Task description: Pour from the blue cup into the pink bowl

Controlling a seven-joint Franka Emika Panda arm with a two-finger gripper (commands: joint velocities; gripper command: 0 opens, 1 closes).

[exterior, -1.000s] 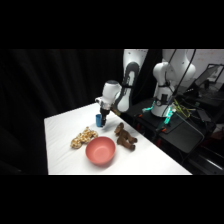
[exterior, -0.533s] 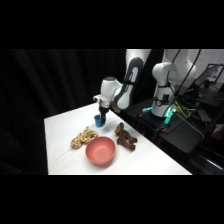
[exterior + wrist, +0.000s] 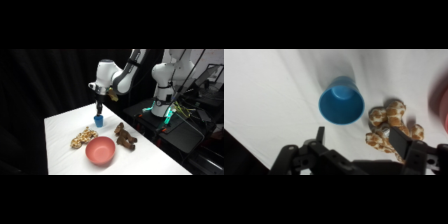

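1. Blue cup standing upright on the white tabletop, near the far edge.
2. Seen from above in the wrist view: cup with its open mouth up, nothing visible inside.
3. Gripper hanging straight over the cup, just above its rim in the side view.
4. Fingers spread apart (one short tip at the left, one longer at the right), holding nothing, not touching the cup.
5. Pink bowl sitting nearer the front edge, well apart from the cup.
6. Spotted tan plush toy lying between cup and bowl, a bit to the left, just beside the bowl.
7. Same toy partly hidden behind the right finger in the wrist view.
8. Brown plush toy lying to the right of the bowl, close to it.
9. Pink blur of the bowl at the right edge of the wrist view.
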